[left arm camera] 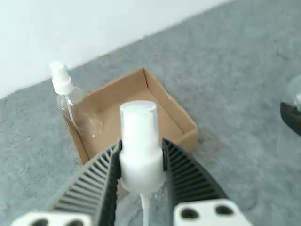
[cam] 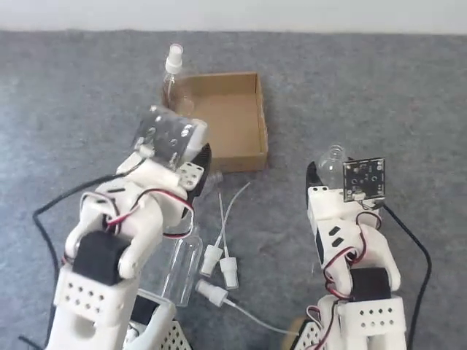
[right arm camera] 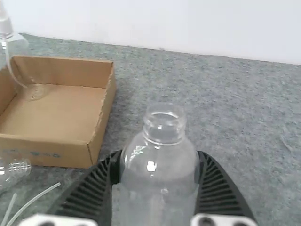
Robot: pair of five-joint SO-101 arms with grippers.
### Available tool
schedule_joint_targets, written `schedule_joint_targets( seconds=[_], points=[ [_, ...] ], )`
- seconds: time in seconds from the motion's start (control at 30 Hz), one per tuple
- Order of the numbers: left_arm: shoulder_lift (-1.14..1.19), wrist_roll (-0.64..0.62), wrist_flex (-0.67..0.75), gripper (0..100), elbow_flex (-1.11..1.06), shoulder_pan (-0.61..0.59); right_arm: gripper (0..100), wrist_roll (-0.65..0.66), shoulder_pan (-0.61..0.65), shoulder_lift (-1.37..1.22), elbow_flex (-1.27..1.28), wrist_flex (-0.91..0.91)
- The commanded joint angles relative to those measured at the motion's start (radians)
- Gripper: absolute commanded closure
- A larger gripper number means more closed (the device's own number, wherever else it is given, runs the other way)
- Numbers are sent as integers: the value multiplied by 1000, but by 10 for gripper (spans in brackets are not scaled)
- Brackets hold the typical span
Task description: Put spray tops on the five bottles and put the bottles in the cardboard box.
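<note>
Holds top (left arm camera: 138, 136) in L claw (left arm camera: 140, 147), jaws closed on its collar, nozzle up, tube (left arm camera: 143, 207) hanging down. Grips bottle (right arm camera: 162, 141) in R claw (right arm camera: 159, 160), jaws closed on the shoulder, upright, mouth open, no top on it.

Top leans right, bottle near upright, so not parallel. From L claw, bottle off to the right, well apart, approx. level w/ it across table. Calls for sideways carry of top to bottle, tube tip into neck first. Risk: thin tube missing the mouth.

In box (cam: 260, 117), far left corner: one capped bottle (cam: 174, 73), standing.

On carpet (cam: 379, 87) btwn arms: loose tops (cam: 219, 259), bare bottle (cam: 182, 266) lying flat.

Grey carpet, white wall (right arm camera: 188, 23) behind.
</note>
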State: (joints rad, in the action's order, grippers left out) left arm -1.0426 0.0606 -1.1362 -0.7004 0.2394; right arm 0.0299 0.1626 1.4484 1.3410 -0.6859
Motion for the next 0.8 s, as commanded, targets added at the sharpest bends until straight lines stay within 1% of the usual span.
schedule_joint_targets(
  seconds=[0.0,0.23,0.33,0.47,0.63,0.77],
  points=[
    [-127,-81,104,987,-76,-28,883,-3,45,21,2,24],
    [-210,-143,129,987,-110,-49,884,-3,114,21,5,24],
    [-233,-149,129,987,-111,-49,887,-2,154,21,6,22],
    [-269,-218,135,987,-116,-49,887,-2,183,21,21,25],
    [-333,-256,204,987,-179,-49,887,-2,246,21,23,25],
    [-407,-253,269,987,-252,-49,887,-2,298,21,40,38]
  ],
)
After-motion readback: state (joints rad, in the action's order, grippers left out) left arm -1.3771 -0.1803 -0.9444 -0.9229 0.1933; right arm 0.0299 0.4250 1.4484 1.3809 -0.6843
